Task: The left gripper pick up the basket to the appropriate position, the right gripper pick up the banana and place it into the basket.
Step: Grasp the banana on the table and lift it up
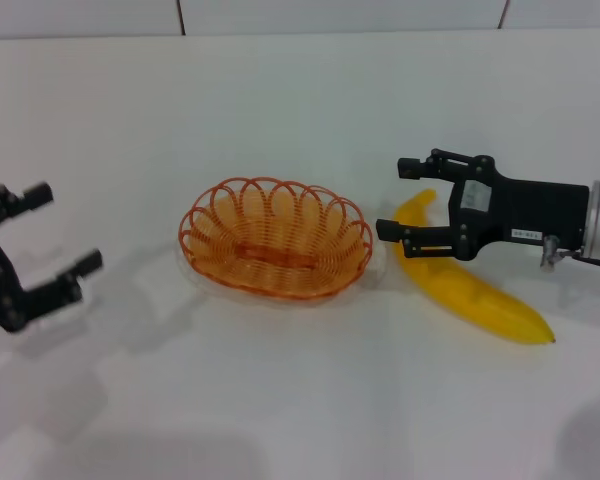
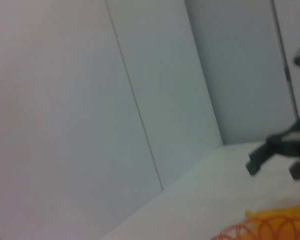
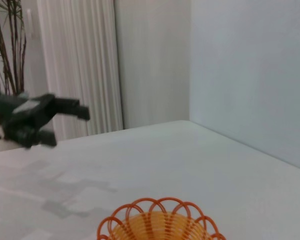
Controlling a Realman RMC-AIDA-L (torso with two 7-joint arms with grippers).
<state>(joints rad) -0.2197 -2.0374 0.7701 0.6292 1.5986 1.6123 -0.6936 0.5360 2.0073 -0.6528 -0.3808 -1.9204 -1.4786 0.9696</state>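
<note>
Basket [image 1: 275, 238] sits between spread left gripper [image 1: 65, 232], well apart, and spread right gripper [image 1: 402, 198] straddling banana [image 1: 475, 290].

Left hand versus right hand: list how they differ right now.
The left hand hovers at the table's left edge, apart from the basket; the right hand straddles the banana tip. The left sits on an all-black arm; the right has a silver-grey wrist. Both are black, two-fingered and open.

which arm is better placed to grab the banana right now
Right. The right gripper hangs open over the banana; the left gripper is across the basket.
</note>
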